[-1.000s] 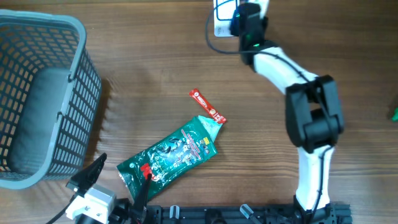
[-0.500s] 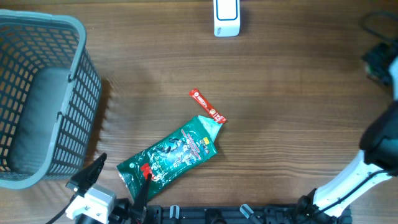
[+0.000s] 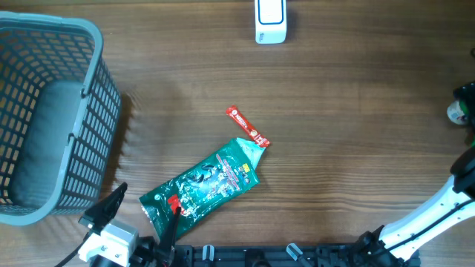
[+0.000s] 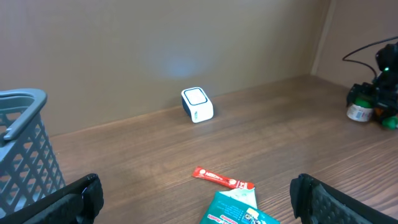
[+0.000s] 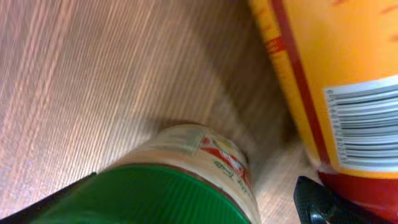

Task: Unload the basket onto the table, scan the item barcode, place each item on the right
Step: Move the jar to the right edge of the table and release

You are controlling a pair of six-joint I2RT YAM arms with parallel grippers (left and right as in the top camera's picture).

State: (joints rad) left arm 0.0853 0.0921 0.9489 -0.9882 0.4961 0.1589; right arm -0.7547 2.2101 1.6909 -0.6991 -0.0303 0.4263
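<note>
A white barcode scanner (image 3: 269,21) stands at the table's far edge, and the left wrist view shows this scanner (image 4: 197,104) too. A green pouch (image 3: 202,185) and a red stick sachet (image 3: 247,127) lie mid-table. My left gripper (image 3: 141,215) hovers open and empty at the near edge, just left of the pouch. At the far right edge my right gripper (image 3: 465,111) is over a green-lidded jar (image 5: 180,180). Its jaws stand open around the lid, the right finger (image 5: 317,202) clear of it. An orange container (image 5: 339,74) with a barcode stands beside the jar.
An empty grey plastic basket (image 3: 95,81) fills the left side. The right arm's white link (image 3: 427,215) reaches in from the near right corner. A beige back wall (image 4: 155,43) rises behind the scanner.
My right arm has swung from the scanner at the back over to the jar at the right edge, and its jaws have widened. The left arm, pouch and sachet have not moved.
</note>
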